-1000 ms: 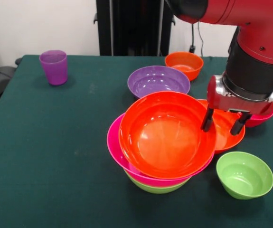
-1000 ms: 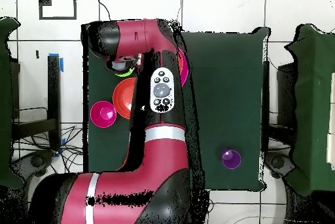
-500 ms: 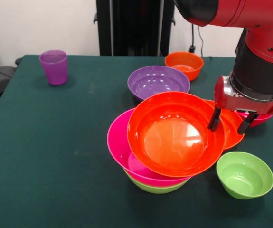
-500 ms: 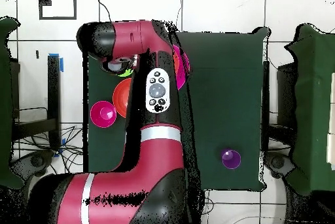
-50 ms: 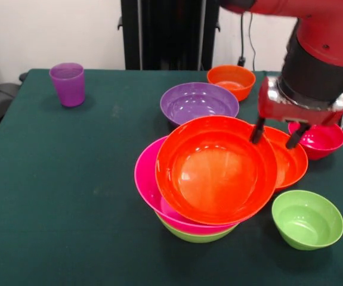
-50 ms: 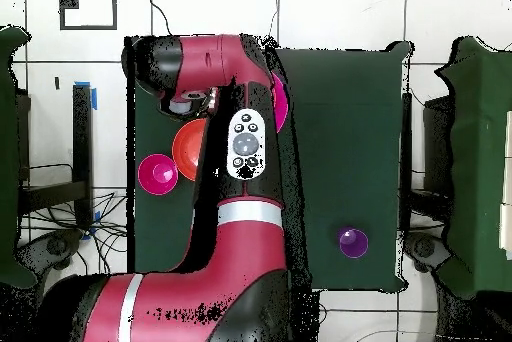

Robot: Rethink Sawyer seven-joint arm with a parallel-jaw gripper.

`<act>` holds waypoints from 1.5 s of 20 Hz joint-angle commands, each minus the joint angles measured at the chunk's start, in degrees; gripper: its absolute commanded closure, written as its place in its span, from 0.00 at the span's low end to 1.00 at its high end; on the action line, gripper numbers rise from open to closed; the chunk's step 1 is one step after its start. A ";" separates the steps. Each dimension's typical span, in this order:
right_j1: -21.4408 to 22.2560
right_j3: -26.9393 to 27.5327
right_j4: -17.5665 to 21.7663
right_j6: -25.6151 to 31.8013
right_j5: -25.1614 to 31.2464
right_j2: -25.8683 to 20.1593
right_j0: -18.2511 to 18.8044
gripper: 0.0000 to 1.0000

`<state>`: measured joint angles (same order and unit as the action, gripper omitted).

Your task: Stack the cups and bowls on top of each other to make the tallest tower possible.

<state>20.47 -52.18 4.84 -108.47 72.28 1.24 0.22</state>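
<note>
Sawyer arm [image 6: 235, 148] is reaching over the green table [image 5: 70, 179], gripper [image 5: 274, 134] hanging at the far rim of the big orange bowl [image 5: 216, 170]. Fingers are spread apart, one finger [image 5: 258, 130] at that rim and the other over the shallower orange bowl [image 5: 290, 164] behind it; whether the near finger is touching the rim, can't tell. Nothing held.

The tower [image 5: 201, 185] is sitting mid-table toward the near edge: lime green bowl [image 5: 195, 235] lowest, hot pink bowl [image 5: 150, 185] nested in it, big orange one on top, sitting off-centre and tilted.

Purple bowl [image 5: 198, 101] is lying just behind the tower, small orange bowl [image 5: 231, 80] at the far edge, small pink bowl [image 5: 316, 139] at the right-hand edge, small green bowl [image 5: 307, 218] near the near right corner. Purple cup [image 5: 67, 84] is standing upright near the far left corner, well apart from everything.

Handling, judging by looks: thin glossy plastic, light, stiff, slick. Likely sliding or tipping if nudged. Best hold is pinching a rim wall, one finger inside and one outside; the cup by its sidewall.
</note>
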 commanded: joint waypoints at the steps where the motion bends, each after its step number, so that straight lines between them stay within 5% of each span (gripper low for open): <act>1: 9.17 -7.17 0.12 2.44 18.21 1.02 4.14 0.00; 14: 8.14 0.37 2.51 3.54 24.92 -0.98 6.82 0.00; 22: 13.77 -17.64 0.77 2.67 10.43 0.02 7.78 0.00; 30: 18.52 -29.20 1.73 9.70 -0.83 -1.16 12.25 0.00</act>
<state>36.95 -65.92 4.79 -108.47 80.70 3.85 8.31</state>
